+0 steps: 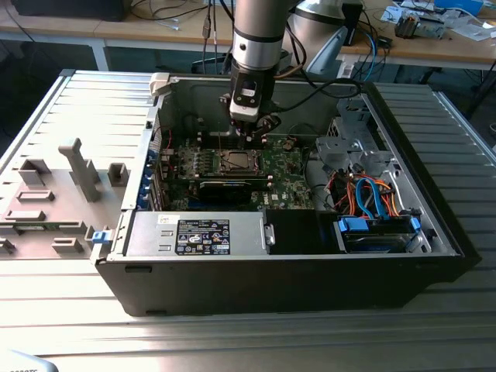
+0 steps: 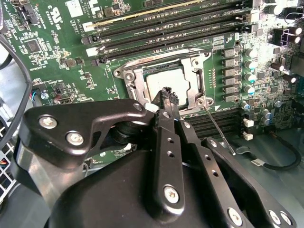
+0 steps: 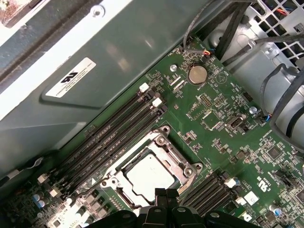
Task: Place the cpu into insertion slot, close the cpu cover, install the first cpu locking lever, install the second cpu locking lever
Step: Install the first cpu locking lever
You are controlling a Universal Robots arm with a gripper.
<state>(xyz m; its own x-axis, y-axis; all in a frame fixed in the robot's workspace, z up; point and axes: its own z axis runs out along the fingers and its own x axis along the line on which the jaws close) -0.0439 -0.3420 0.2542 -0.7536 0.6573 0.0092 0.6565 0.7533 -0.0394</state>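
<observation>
- We see the cpu (image 2: 161, 80) seated in the insertion slot (image 2: 124, 74), with the cpu cover (image 2: 139, 88) down around it.
- Our gripper (image 2: 166, 94), jaws pressed together, hangs over the slot's edge, near a seemingly unlatched locking lever (image 2: 217, 129).

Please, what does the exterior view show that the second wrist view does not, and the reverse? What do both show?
Exterior view: the arm, the whole open case, blue and orange cables inside it, and a grey panel lying beside it.
Second wrist view: memory slots, capacitors and a thin lever beside the socket.
Both: the green board, the cover closed over the cpu, and the gripper, its fingers shut, at the cover's edge.
</observation>
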